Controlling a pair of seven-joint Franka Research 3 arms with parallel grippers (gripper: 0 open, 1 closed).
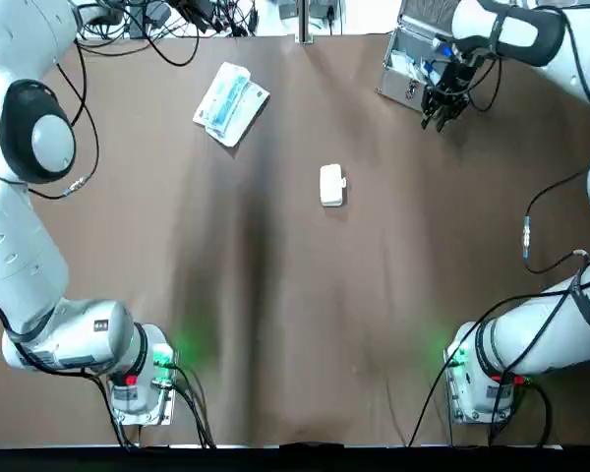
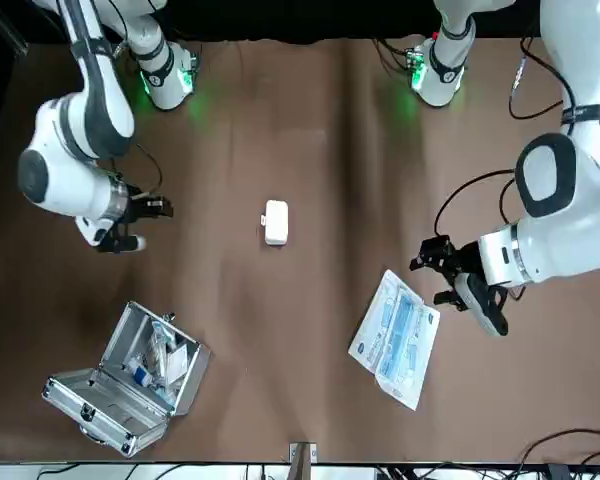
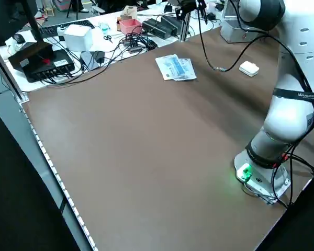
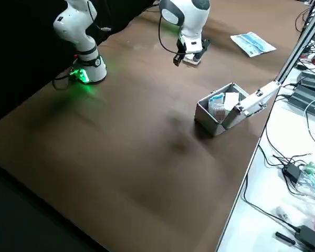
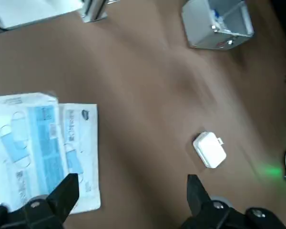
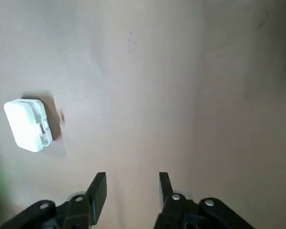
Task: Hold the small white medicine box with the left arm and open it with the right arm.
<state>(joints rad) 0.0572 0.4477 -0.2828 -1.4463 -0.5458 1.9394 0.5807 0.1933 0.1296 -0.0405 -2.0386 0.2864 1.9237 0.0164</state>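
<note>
The small white medicine box (image 1: 331, 185) lies shut on the brown table near its middle, also seen as the box (image 2: 275, 222) and the box (image 5: 210, 150). My left gripper (image 5: 131, 191) hangs high above the table, open wide, over the edge of a blue-and-white mask packet (image 5: 43, 143) and well apart from the box. In the front view the left gripper (image 2: 432, 280) sits beside that packet. My right gripper (image 1: 442, 110) is open and empty, hovering by the metal case. The box (image 6: 27, 125) shows off to one side of the right gripper (image 6: 131, 188).
An open metal case (image 1: 413, 64) with supplies inside stands at the far right of the table. The mask packet (image 1: 231, 103) lies at the far left-centre. Cables and equipment crowd the bench (image 3: 68, 47) beyond the table's far edge.
</note>
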